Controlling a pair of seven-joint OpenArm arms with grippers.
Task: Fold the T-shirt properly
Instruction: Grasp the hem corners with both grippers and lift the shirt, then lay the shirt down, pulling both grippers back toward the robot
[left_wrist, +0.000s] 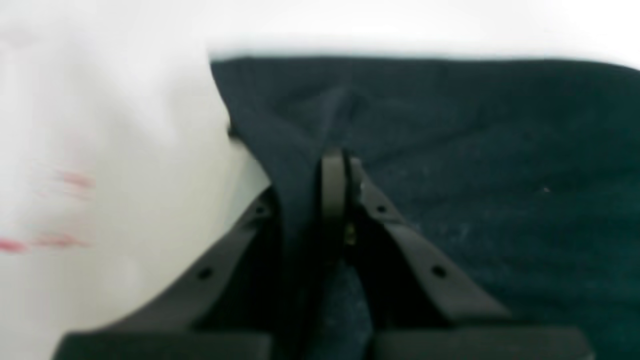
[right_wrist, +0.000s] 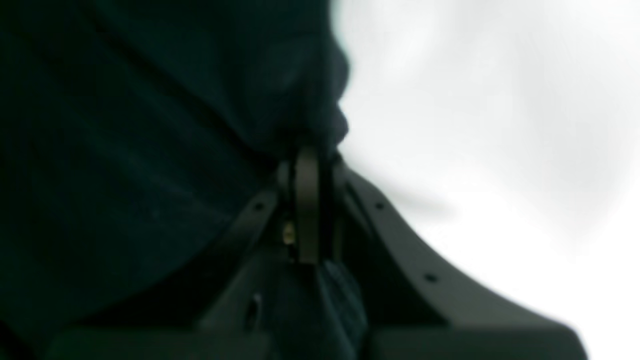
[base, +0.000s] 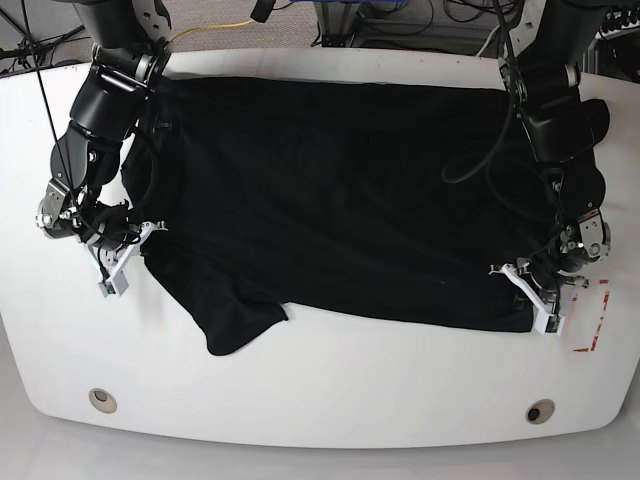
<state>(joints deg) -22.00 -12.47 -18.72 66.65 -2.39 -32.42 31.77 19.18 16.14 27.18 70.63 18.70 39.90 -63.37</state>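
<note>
While the left wrist view is soft and blurred, it tells us plenty: the left tool (left_wrist: 340, 162) is pressed together, pinching a ridge of the plain black cloth T-shirt (left_wrist: 475, 165) right at its edge, the white desk (left_wrist: 115, 150) beside it.

Over to the right wrist view, and the right tool (right_wrist: 307, 160) is likewise clamped on a bunched fold of dark fabric at the shirt's border.

From the base view, the shirt lies spread across the desk, one sleeve (base: 235, 325) trailing toward the near edge, a tool at each side.

The danger? Both pinches look thin and close to the hem, so cloth could slip out on a lift, and that loose sleeve could drag and crumple the fold.
</note>
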